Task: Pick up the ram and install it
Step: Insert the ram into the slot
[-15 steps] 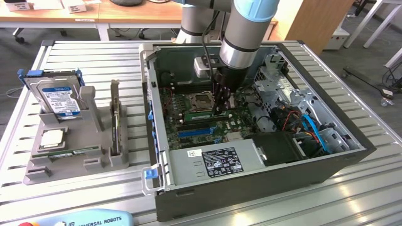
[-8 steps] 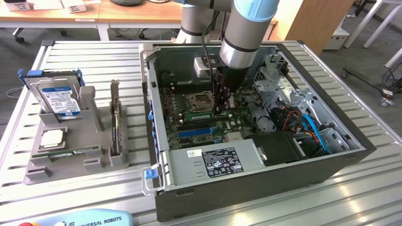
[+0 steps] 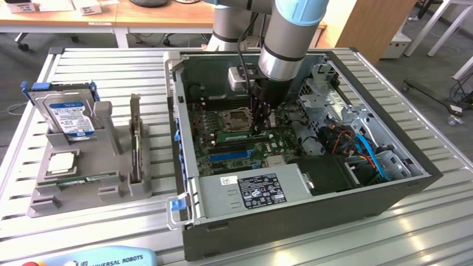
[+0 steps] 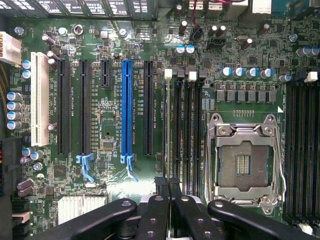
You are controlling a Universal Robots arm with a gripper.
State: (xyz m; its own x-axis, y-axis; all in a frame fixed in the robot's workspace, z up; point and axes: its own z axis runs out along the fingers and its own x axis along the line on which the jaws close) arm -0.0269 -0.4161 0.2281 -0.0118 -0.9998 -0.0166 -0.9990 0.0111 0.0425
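The ram [image 3: 235, 135] is a thin green stick standing on edge in a memory slot of the motherboard, beside the empty processor socket [image 3: 238, 117]. My gripper [image 3: 260, 130] reaches straight down into the open computer case and is shut on the ram near one end. In the wrist view the two black fingertips [image 4: 160, 197] are pressed close together over the slot closest to the long expansion slots. There the ram [image 4: 170, 125] shows edge-on as a pale line running away from my gripper [image 4: 168, 187].
A grey holder [image 3: 44, 202] at the exterior view's left carries a hard drive [image 3: 70, 113], a square silver processor chip [image 3: 61, 162], an upright dark expansion card [image 3: 135, 138] and a green strip [image 3: 81, 178]. Case walls [image 3: 177, 138], drive cage [image 3: 333, 100] and cables [image 3: 366, 149] crowd the gripper.
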